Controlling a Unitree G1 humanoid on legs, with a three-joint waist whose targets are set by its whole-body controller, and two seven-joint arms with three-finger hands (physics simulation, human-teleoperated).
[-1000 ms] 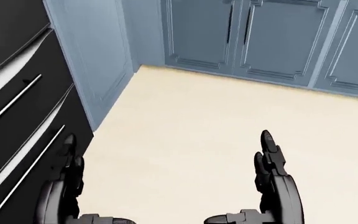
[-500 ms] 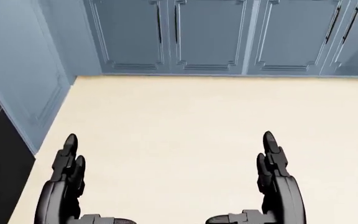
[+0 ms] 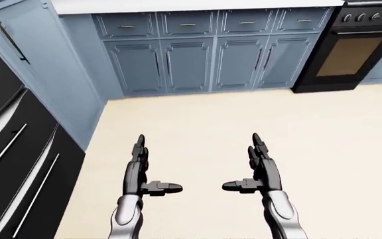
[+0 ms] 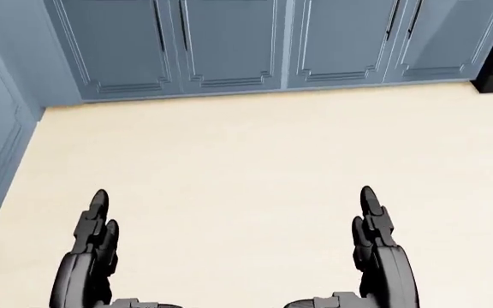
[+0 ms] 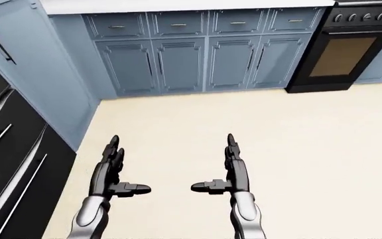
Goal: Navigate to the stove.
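Stove [image 3: 357, 47] is sitting top right in the left-eye view; left hand [image 3: 140, 167] and right hand [image 3: 261, 167] are hanging wide, empty. A tight turn right is leaving both hands clear of the blue cabinets [image 3: 191, 62].

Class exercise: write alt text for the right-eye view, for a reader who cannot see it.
A black stove stands at the upper right, beside a row of blue cabinets under a white counter. Both empty hands, left hand and right hand, hover open over a cream floor; a black appliance fills the left edge.
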